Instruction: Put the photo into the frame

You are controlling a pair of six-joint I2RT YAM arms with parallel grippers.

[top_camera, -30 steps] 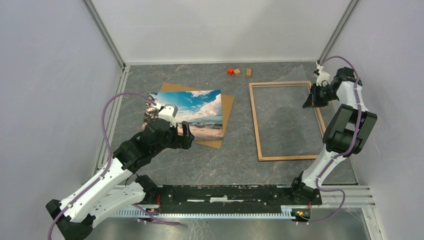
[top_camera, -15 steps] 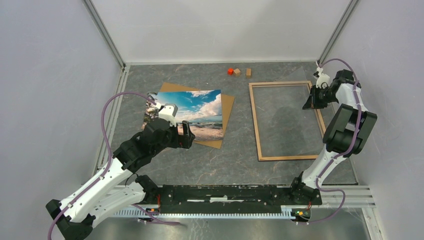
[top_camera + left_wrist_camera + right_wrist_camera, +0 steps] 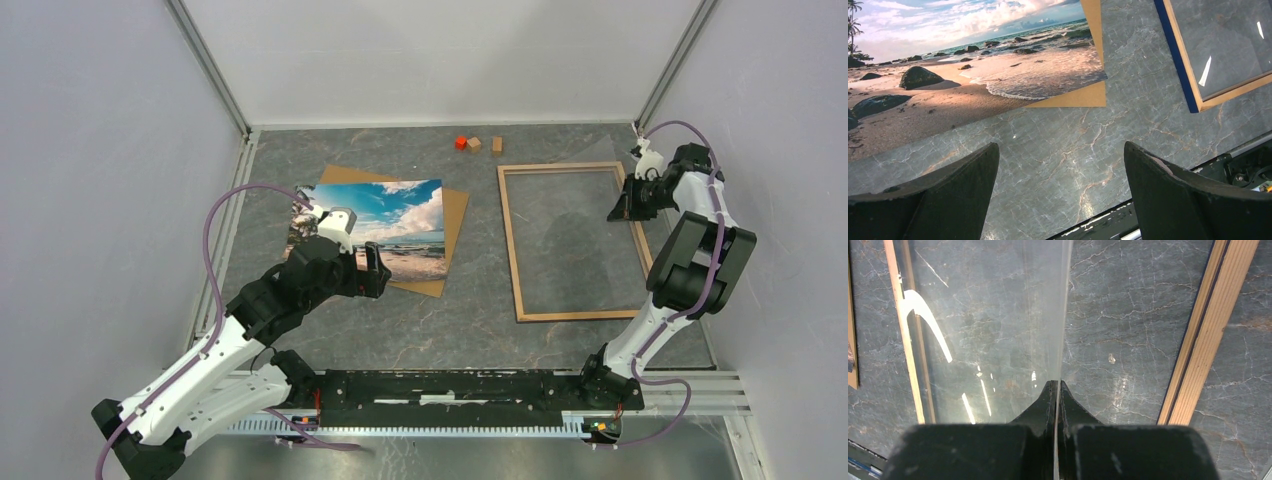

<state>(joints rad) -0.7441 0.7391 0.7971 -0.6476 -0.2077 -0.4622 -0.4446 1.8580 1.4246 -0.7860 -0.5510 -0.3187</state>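
Observation:
The photo point(image 3: 385, 225), a beach print, lies flat on a brown backing board point(image 3: 452, 215) left of centre. My left gripper point(image 3: 372, 268) hovers open over the photo's near edge, with bare table between its fingers point(image 3: 948, 200). From the left wrist, the photo point(image 3: 963, 65) and a frame corner point(image 3: 1193, 75) show. The light wood frame point(image 3: 575, 240) lies flat at the right. Over its far right part my right gripper point(image 3: 617, 208) is shut on the edge of a clear sheet point(image 3: 998, 315), held tilted above the frame rail point(image 3: 1208, 330).
A red cube point(image 3: 461, 143) and two small wooden blocks point(image 3: 474, 145) sit by the back wall. Grey side walls close in left and right. The arms' black base rail point(image 3: 450, 385) runs along the near edge.
My right wrist has stayed in place with the clear sheet still pinched. The left arm, the photo and the frame have not moved.

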